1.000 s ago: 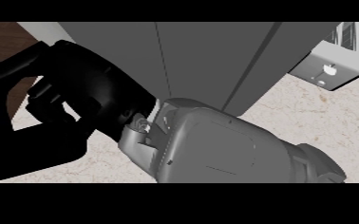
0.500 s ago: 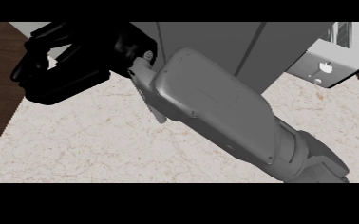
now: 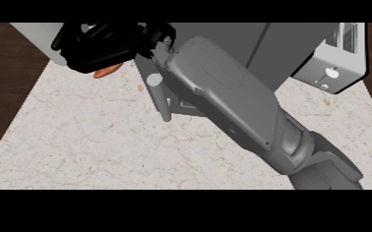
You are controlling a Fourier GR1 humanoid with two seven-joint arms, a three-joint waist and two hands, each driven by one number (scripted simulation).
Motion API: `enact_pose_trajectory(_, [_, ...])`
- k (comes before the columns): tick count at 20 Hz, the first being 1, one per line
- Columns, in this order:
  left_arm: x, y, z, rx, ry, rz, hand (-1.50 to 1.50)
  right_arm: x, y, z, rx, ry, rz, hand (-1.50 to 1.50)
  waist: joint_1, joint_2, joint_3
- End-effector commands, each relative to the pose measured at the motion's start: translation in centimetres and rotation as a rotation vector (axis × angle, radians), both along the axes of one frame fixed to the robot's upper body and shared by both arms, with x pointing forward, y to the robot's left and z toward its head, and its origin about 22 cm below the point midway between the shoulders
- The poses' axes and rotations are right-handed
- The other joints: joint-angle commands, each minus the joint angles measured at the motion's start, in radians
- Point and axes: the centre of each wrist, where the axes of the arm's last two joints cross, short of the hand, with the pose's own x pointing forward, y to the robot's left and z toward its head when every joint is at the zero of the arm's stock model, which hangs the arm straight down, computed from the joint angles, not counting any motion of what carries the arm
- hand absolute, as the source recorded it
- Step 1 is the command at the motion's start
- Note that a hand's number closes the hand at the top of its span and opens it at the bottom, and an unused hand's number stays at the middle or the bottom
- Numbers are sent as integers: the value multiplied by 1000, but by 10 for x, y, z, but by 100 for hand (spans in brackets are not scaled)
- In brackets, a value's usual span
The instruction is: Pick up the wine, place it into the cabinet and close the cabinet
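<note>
Reaching up and to the left across the counter (image 3: 87,128), the right hand (image 3: 105,46) sits at the far end of its grey forearm (image 3: 232,103), close against the front of the grey cabinet (image 3: 291,49). Its black fingers are curled into a bunch, and a small reddish-orange sliver (image 3: 109,71) peeks out just below them. The hand hides nearly all of that sliver, so what it is cannot be told with certainty, but the fingers look empty.

As a judgement, the pick-up and the placing into the cabinet look done; whether the wine is already inside cannot be seen. Closing the cabinet is now underway.

The wine cannot be made out, so its long axis and which way its neck points cannot be read; the visible sliver slants slightly, lower toward the left of the hand.

A pale grey appliance (image 3: 330,71) stands well off to the right of the hand. The left hand shows nowhere.
</note>
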Motion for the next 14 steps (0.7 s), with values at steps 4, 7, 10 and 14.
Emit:
enact_pose_trajectory(4, [1,-14,2,-41,-7,-80,-150,51,-73,-29,19,19,-271,150,-24,45,14])
enact_pose_trajectory(7, [6,-13,7,-40,-14,-72,-150,58,-93,-29,37,24,-308,150,-57,51,15])
enact_pose_trajectory(10, [5,-22,7,-55,9,-99,-150,56,-90,-35,68,21,-315,150,-64,47,17])
enact_pose_trajectory(14, [8,-31,9,-76,20,-138,-150,58,-91,-29,70,11,-293,150,-75,51,16])
